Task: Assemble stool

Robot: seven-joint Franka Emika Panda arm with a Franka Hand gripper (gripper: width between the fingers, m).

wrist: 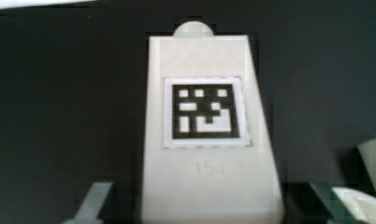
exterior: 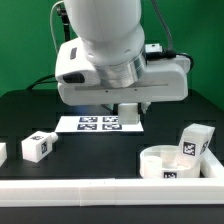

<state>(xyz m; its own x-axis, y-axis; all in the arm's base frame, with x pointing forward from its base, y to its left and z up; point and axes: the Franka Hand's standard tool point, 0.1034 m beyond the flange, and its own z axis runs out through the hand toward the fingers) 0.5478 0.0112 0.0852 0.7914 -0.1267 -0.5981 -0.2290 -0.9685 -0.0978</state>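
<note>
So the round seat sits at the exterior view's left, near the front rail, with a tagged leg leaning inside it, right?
Not quite. The exterior view shows the round seat at its right, not its left, near the front rail, with a tagged leg leaning inside it.

Even, bright lighting; wrist view soft, perhaps slightly defocused.

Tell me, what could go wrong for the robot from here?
The leg sits between the jaws with only its lower end near the fingertips, so it might tilt or slip when lifted. Another leg leans inside the round seat and could be knocked in passing.
</note>
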